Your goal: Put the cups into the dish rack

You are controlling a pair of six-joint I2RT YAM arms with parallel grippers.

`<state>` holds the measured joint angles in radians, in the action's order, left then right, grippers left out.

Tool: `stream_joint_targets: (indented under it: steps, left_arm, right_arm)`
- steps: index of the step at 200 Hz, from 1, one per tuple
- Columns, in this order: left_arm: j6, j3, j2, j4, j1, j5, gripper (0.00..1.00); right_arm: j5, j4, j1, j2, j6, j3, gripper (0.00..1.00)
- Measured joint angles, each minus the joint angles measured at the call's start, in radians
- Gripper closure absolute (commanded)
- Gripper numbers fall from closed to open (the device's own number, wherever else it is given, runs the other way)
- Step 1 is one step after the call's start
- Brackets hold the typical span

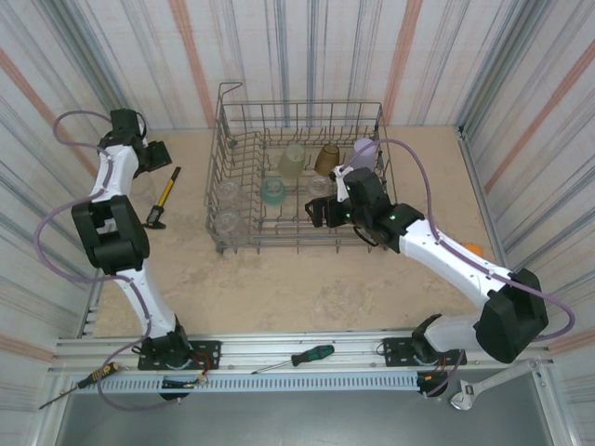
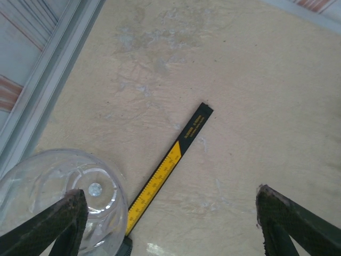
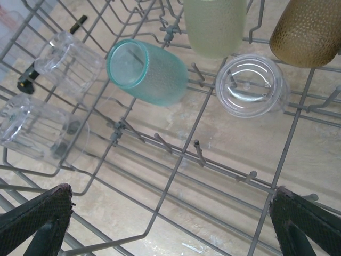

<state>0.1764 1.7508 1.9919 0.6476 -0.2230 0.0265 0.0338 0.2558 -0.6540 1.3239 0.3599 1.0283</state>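
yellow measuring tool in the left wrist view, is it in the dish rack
No, the yellow measuring tool lies on the table beside a clear cup.

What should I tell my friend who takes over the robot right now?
Left claw: open, over the table, loose clear cup beside one finger, not gripped.
Right claw: open, empty, above the dish rack.
Done: in the rack are the yellow-green cup, amber cup, teal cup, lavender cup and three racked clear cups.
Left: grab the loose clear cup and rack it.
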Motion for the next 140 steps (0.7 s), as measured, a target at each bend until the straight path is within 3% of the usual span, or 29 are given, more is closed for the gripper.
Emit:
stream_joint_targets:
  steps: [57,102,140]
  left_arm:
    - [-0.016,0.000,0.028,0.008,0.003,0.040,0.33]
    - [-0.017,-0.001,0.068,0.013,0.003,0.073,0.37]
    - [-0.018,-0.003,0.084,0.021,0.003,0.107,0.50]
  right_arm:
    - [0.021,-0.006,0.000,0.033,0.008,0.003,0.01]
    - [0.023,-0.010,0.000,0.044,0.015,0.008,0.01]
    - [0.024,-0.011,0.000,0.048,0.023,0.009,0.01]
